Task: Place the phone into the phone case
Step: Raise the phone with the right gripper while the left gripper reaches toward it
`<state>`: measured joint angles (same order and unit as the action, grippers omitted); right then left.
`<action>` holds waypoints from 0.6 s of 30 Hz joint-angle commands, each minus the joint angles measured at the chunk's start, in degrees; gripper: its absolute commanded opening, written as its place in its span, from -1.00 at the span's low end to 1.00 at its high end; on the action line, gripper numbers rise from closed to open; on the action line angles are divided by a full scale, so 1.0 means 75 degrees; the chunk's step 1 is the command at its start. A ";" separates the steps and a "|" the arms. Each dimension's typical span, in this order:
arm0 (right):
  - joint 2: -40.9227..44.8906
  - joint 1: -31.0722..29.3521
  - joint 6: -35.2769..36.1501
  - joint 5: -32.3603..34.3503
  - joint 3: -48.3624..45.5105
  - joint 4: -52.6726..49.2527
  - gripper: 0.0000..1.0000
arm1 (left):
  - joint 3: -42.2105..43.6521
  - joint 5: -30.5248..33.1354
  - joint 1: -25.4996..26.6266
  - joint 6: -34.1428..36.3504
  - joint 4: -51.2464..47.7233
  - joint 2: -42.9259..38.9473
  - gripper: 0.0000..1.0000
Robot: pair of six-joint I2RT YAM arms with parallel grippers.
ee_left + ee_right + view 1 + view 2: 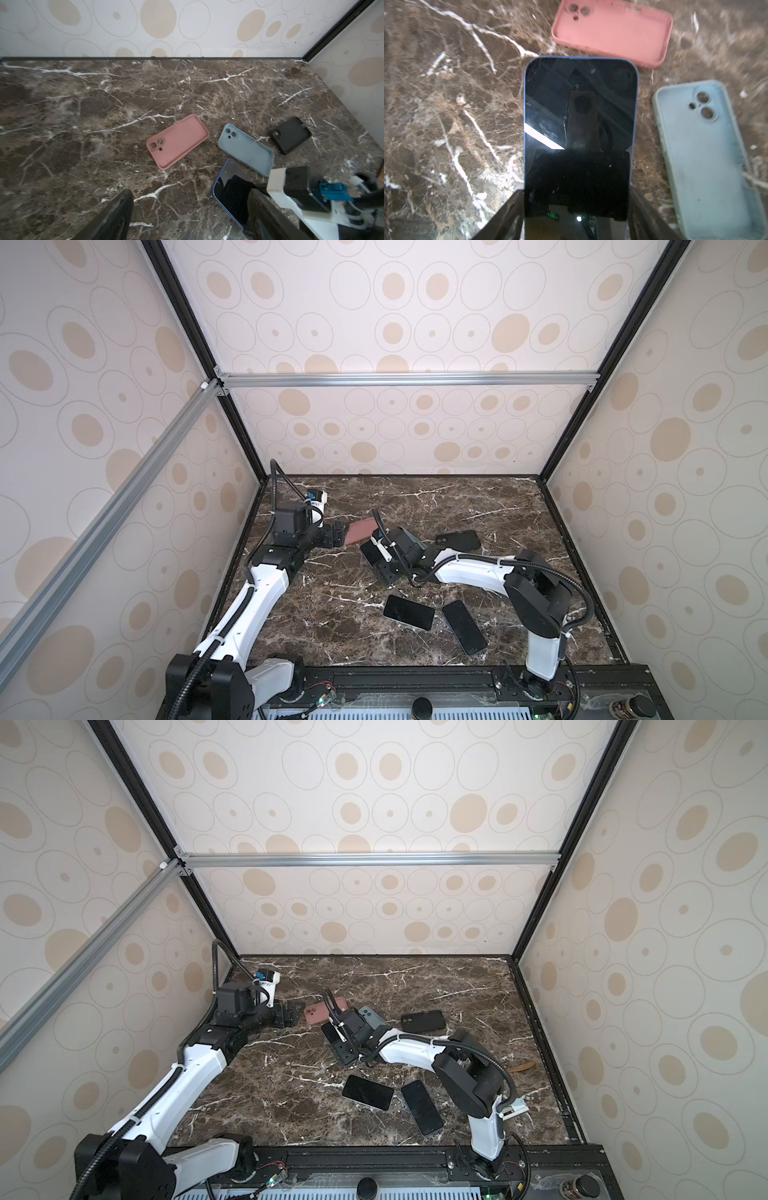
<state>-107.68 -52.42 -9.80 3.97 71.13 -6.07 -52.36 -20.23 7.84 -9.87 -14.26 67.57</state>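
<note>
Phone filled my right wrist view: dark screen up, pinched across its long blue edges by my right claw, one finger on each side near one end. I could not tell whether its free end touched the counter or hung clear.

The risks looked plain to me. I gripped only one end, so the long free part could swing or slip between the fingers once a corner pressed against a case lip. Neither case nearby was pinned down, so a push from the phone would likely skid the soft shell away instead of seating the phone. Picking the wrong shell was another risk. The blue rim hinted at the blue case, but I could not be sure. My left claw hung spread and empty, close enough that the two claws might knock together over the cases.

The pink case lay open side up just ahead of the phone's free end, near it but apart, between my two claws. The blue case lay close alongside my right claw, on its back-wall side, also open side up. A black case sat farther off beyond the blue one, and two spare phones lay behind my right claw.
</note>
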 commanded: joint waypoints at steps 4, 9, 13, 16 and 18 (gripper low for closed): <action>0.0914 -0.0027 0.1035 -0.0505 -0.0311 0.1230 -0.85 | -0.1016 -0.1738 0.0074 -0.0450 -0.1064 0.0496 0.61; 0.1292 -0.0030 0.1410 -0.0894 -0.0606 0.1725 -0.85 | -0.1263 -0.2286 0.0103 -0.0475 -0.1608 0.0600 0.57; 0.1498 -0.0030 0.1619 -0.1177 -0.0668 0.1793 -0.85 | -0.1218 -0.2444 0.0115 -0.0507 -0.1864 0.0572 0.53; 0.1713 -0.0033 0.1669 -0.1396 -0.0855 0.2121 -0.85 | -0.1089 -0.2506 0.0124 -0.0553 -0.1884 0.0543 0.46; 0.1802 -0.0047 0.1682 -0.1465 -0.0906 0.2218 -0.85 | -0.1018 -0.2607 0.0127 -0.0594 -0.1866 0.0533 0.38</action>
<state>-97.14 -52.42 0.99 -4.73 64.82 5.50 -59.55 -37.34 8.54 -14.04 -26.57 72.01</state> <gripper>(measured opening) 0.715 0.697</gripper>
